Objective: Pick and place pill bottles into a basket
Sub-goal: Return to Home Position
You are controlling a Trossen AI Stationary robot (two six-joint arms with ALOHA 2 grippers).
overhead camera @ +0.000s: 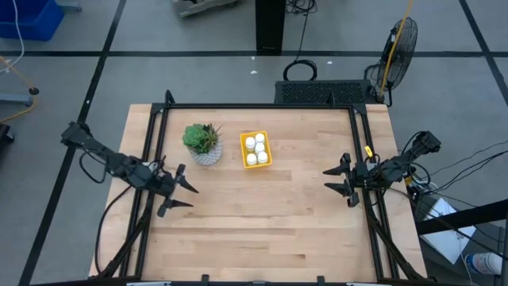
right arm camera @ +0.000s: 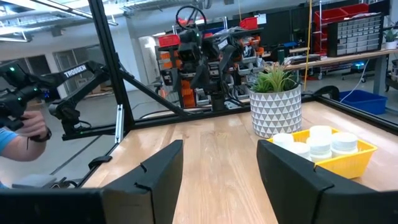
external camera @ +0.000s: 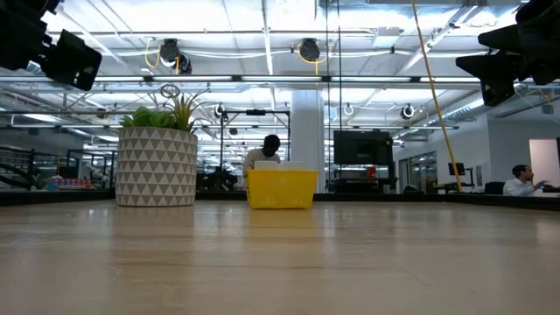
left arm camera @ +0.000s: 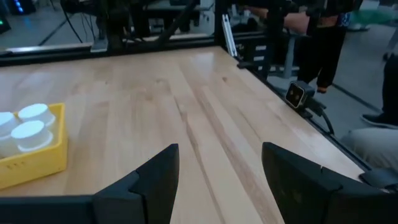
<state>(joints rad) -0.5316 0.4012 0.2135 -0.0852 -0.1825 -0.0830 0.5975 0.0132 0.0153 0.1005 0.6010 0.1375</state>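
Note:
The yellow basket (overhead camera: 255, 149) stands on the table's far middle, beside the plant pot. Several white pill bottles (overhead camera: 255, 148) stand upright inside it; they also show in the left wrist view (left arm camera: 28, 127) and the right wrist view (right arm camera: 320, 144). My left gripper (overhead camera: 184, 195) is open and empty above the table's left part. My right gripper (overhead camera: 337, 179) is open and empty at the table's right edge. Both are well apart from the basket.
A green succulent in a whitish patterned pot (overhead camera: 203, 144) stands just left of the basket. A black frame rail (overhead camera: 262, 106) runs around the table. In the low view, people sit in the room behind (external camera: 523, 181).

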